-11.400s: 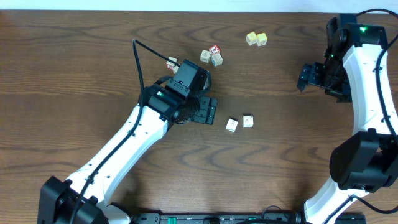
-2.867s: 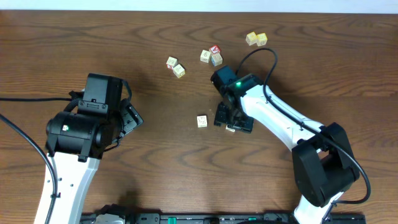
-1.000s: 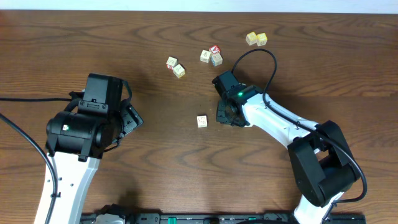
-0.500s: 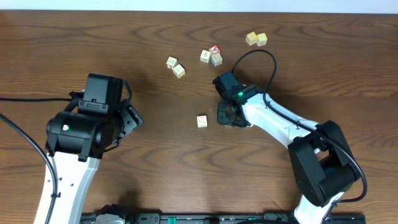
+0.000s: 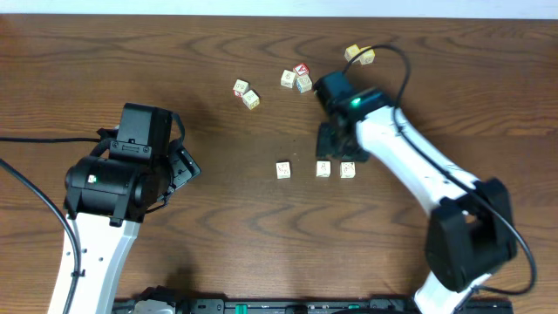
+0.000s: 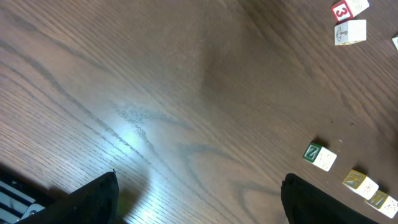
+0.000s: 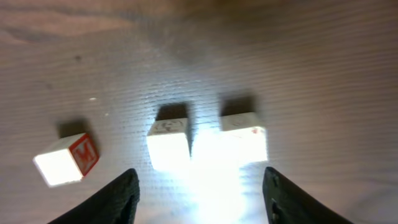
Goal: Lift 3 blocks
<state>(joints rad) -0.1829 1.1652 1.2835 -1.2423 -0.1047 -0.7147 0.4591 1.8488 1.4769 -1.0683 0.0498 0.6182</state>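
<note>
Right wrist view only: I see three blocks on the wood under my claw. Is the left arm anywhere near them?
Observer: No. In the overhead view the left claw sits well off to the left of the three blocks.
Operator: How are its jaws?
Observer: Wide open, with nothing between them in the left wrist view.
Operator: Are there more blocks outside my frame?
Observer: Yes. A pair, a cluster of three and two yellow-green cubes all lie beyond the row, overhead.
</note>
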